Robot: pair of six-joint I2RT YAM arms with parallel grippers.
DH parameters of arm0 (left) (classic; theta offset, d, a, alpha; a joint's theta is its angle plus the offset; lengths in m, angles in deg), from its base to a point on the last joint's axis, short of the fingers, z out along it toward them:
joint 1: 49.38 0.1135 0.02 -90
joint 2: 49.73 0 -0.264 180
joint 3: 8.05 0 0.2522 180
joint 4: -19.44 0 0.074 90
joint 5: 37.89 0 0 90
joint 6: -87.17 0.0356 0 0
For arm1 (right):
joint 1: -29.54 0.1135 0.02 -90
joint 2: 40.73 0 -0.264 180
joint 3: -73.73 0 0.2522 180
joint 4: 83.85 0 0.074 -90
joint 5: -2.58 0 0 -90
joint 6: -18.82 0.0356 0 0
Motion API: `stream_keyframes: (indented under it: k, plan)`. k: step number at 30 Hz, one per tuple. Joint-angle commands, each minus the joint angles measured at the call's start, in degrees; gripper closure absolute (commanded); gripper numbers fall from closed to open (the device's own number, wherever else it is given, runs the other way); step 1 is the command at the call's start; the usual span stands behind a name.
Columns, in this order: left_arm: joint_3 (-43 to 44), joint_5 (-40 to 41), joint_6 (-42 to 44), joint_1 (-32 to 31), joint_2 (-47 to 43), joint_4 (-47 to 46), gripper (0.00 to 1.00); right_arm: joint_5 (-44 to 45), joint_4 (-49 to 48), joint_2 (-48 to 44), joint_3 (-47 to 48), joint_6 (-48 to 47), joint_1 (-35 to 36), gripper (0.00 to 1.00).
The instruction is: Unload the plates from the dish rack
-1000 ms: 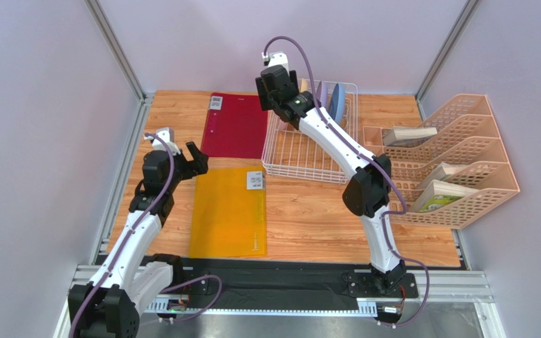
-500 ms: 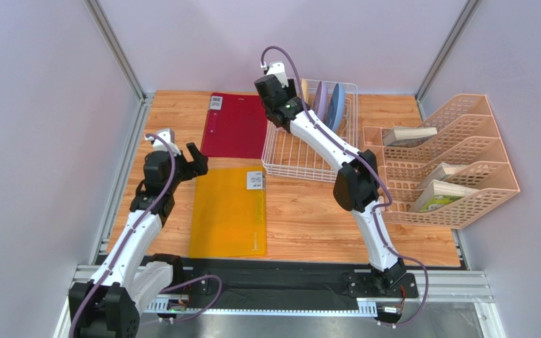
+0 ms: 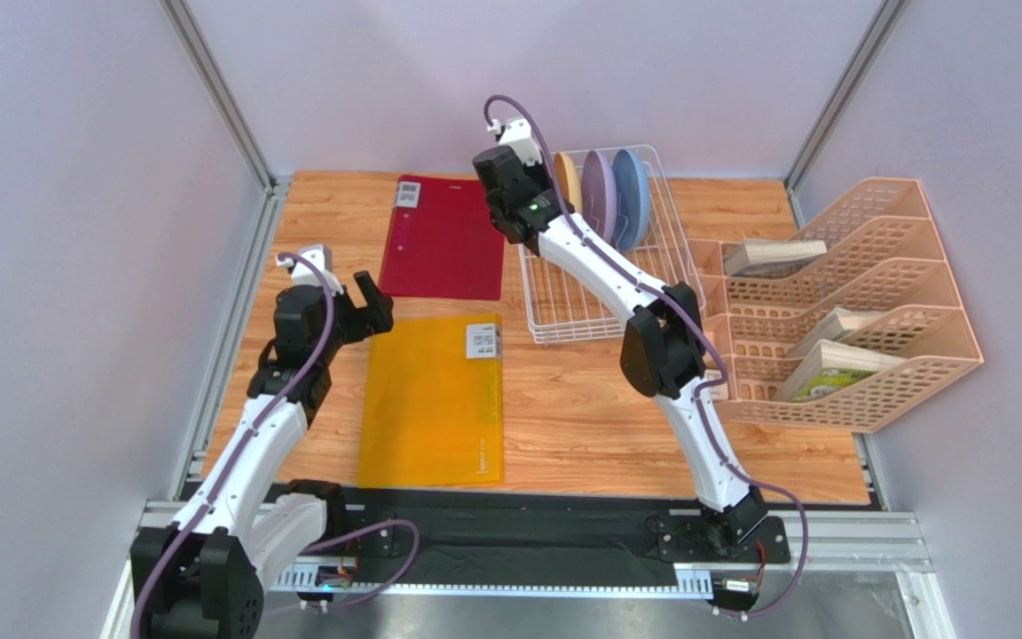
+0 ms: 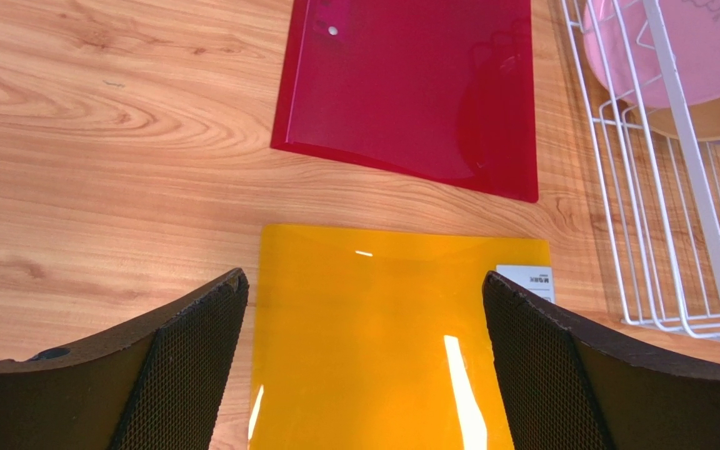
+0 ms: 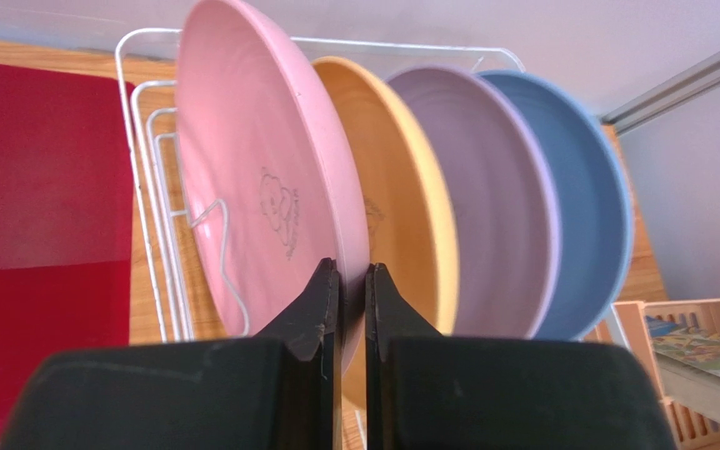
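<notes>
Top view: the right pincer has swung to the left end of the row of plates at top centre. The rack now lies further right and more skewed than a second ago, so it looks nudged. The left pincer hangs at mid-left, unmoved.

Left wrist: its jaws gape wide and empty over the yellow folder. The red folder lies above it on the counter, and the pink plate shows inside the rack's corner at upper right.

Right wrist: the jaws, open a moment ago, are now pinched narrow on the pink plate's near rim. That plate stands upright, leftmost in the rack, beside the cream plate and the lavender and blue ones. The first grasp seems made — lifting comes next, and all four plates remain in the rack.
</notes>
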Motion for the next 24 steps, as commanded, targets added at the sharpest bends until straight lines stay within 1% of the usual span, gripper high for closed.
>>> stream_keyframes:
  k: [1,3,6,7,13,20,21,24]
  plan:
    - [-0.1,0.6,0.5,0.3,0.1,-1.6,0.00,7.0,-11.6,0.8,0.6,-10.7,2.8,1.00]
    - [0.0,0.4,0.6,0.3,0.4,-1.5,0.00,9.3,-14.3,1.0,0.5,-14.6,3.3,1.00]
    - [0.4,0.5,0.7,0.3,1.1,-1.5,0.00,11.9,-18.5,0.4,-1.1,-17.2,3.9,1.00]
    - [0.6,0.6,0.8,0.3,1.3,-1.2,0.00,13.6,-22.3,0.1,-1.8,-20.2,4.2,1.00]
    - [2.1,0.6,1.0,0.3,2.7,-0.4,0.00,15.3,-30.5,-4.0,-4.6,-26.4,4.4,1.00]
    - [2.5,0.3,0.8,0.3,3.0,-0.6,0.00,16.1,-31.8,-6.6,-4.1,-29.4,4.4,1.00]
    - [2.7,0.2,0.8,0.3,3.1,-0.6,0.00,16.0,-33.5,-7.2,-4.7,-29.3,4.4,1.00]
    - [3.2,-0.4,0.8,0.3,3.4,-0.5,0.00,15.9,-32.8,-8.5,-4.9,-29.1,4.4,1.00]
